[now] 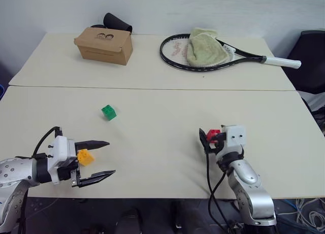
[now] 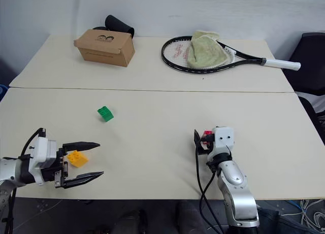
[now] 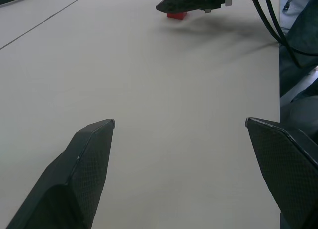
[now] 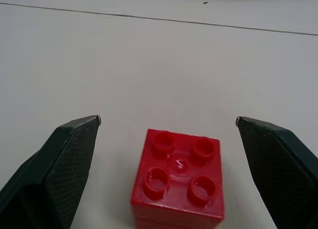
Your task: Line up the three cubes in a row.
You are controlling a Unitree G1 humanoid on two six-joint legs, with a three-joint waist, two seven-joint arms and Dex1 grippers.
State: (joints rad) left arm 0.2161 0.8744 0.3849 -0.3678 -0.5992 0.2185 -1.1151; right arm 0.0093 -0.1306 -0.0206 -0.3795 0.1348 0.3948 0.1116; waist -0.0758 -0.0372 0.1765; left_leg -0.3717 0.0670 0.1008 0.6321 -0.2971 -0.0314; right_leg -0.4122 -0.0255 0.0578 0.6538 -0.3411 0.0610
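Two cream benches [image 1: 152, 99] stand pushed together, a thin seam running across between them. Behind the far bench rises a plain pale wall [image 1: 203, 8], evenly lit. A dark chair [image 1: 311, 61] sits past the right end. Beneath the near edge the floor is dark, with pale cables [image 1: 310, 219] lying loose at the right.

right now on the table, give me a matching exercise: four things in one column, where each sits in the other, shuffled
Things:
1. red cube
2. yellow cube
3. green cube
4. towel

Places:
A. on the racket
B. alone on the table, clear of both grippers
C. between the right gripper's open fingers
D. by the left gripper

Pairs: 1-C, 2-D, 3-B, 4-A
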